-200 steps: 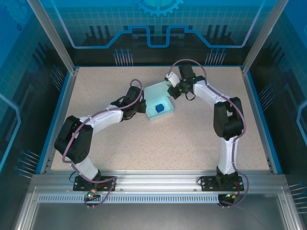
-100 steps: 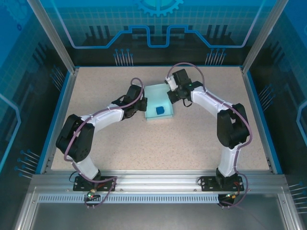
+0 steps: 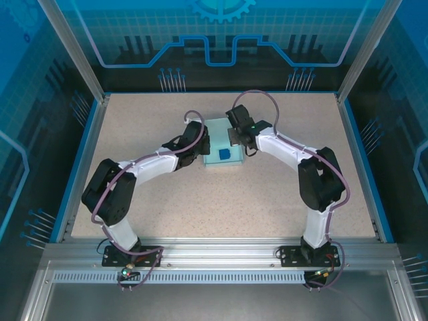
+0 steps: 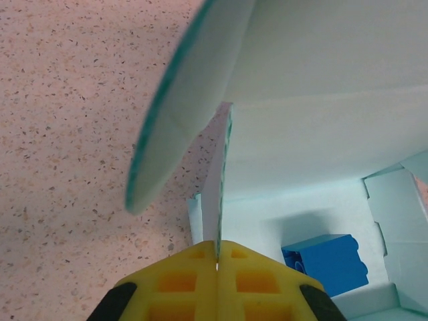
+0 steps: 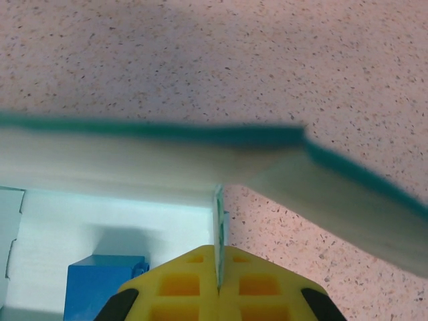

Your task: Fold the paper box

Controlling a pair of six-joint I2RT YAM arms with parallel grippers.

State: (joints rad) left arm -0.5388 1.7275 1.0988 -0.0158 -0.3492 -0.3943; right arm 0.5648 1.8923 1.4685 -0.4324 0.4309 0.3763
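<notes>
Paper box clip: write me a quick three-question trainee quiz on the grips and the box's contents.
1. True or false: the left gripper is shut on a wall of the paper box.
2. What lies inside the box? A) a blue cube B) a red ball C) a coin
3. Fill in: the right gripper is ___ on a box wall.
Key: 1 true; 2 A; 3 shut.

Cube (image 3: 225,154) inside paper box (image 3: 217,136), box on table (image 3: 200,207)
</notes>
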